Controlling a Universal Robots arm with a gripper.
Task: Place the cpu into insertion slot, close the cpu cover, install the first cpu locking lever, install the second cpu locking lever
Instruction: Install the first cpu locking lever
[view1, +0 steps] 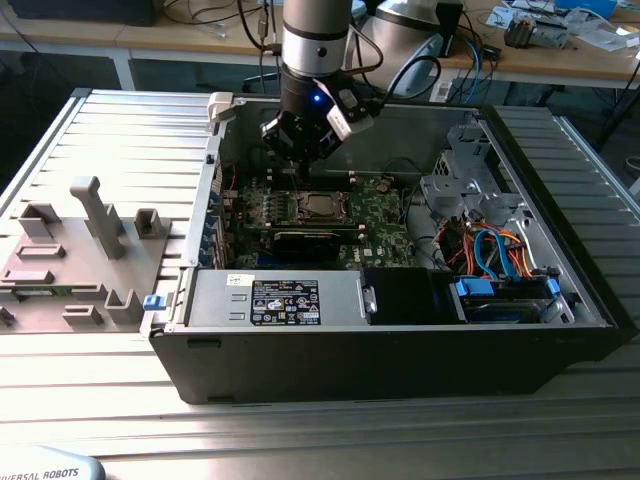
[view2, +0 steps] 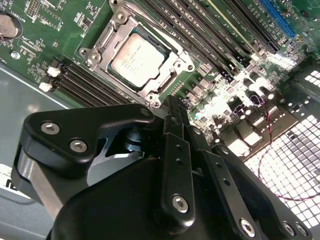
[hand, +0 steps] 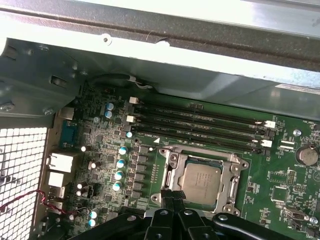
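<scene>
Cpu (view2: 136, 56) seated in slot (view2: 95, 55), cover (view2: 170, 75) apparently down. Gripper (view2: 174, 112) fingers together, empty, hovering just beside socket.

In the second wrist view the gripper (view2: 172, 107) body hides the green board below the insertion slot (view2: 142, 60), and its fingertips sit too close together to read their state. In the first wrist view the gripper (hand: 172, 200) covers the near rim of the slot (hand: 202, 181). In the exterior view the cpu (view1: 321, 207) is too small to make out its seating
</scene>
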